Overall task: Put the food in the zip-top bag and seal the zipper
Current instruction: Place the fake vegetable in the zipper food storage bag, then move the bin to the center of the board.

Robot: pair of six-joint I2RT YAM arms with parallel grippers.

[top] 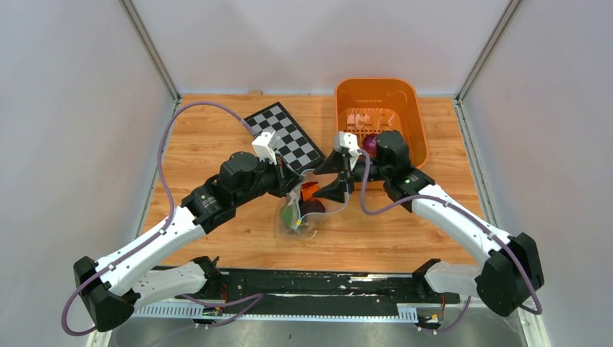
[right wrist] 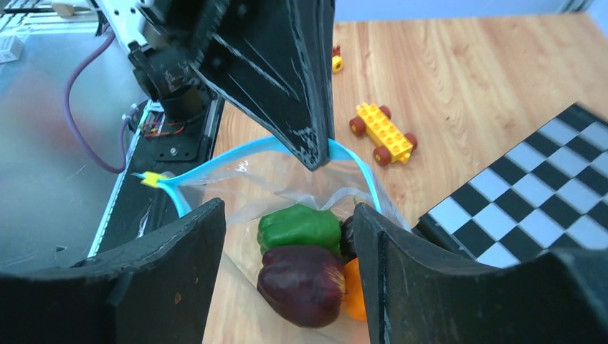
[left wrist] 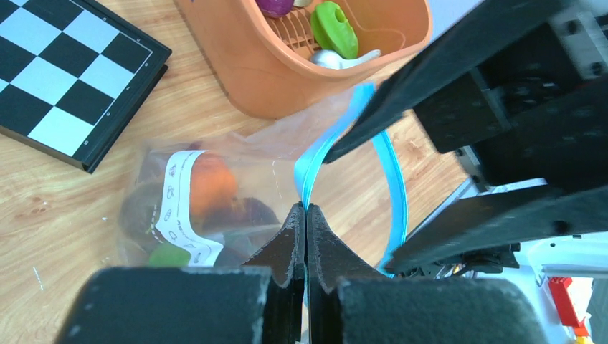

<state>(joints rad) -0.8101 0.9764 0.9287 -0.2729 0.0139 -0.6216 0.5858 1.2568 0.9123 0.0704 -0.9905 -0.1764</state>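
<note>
Pressure from the left jaws, pressed together, pinched one side of the zipper (left wrist: 308,175), whose light-blue strip curved apart in a loop. The right jaws were spread wide and gripped nothing, poised over the mouth of the zip-top bag (right wrist: 244,186). Inside it lay the food (right wrist: 301,240): a green pepper (right wrist: 300,222), a dark red fruit (right wrist: 301,283) and an orange piece (right wrist: 351,297). The bag rested on the desk (top: 209,144), near the orange basket (top: 416,123), which held a purple piece (top: 370,143) and a green piece (left wrist: 333,29). A chessboard (top: 285,134) lay beside it, a yellow toy car (right wrist: 383,132) nearby.
</note>
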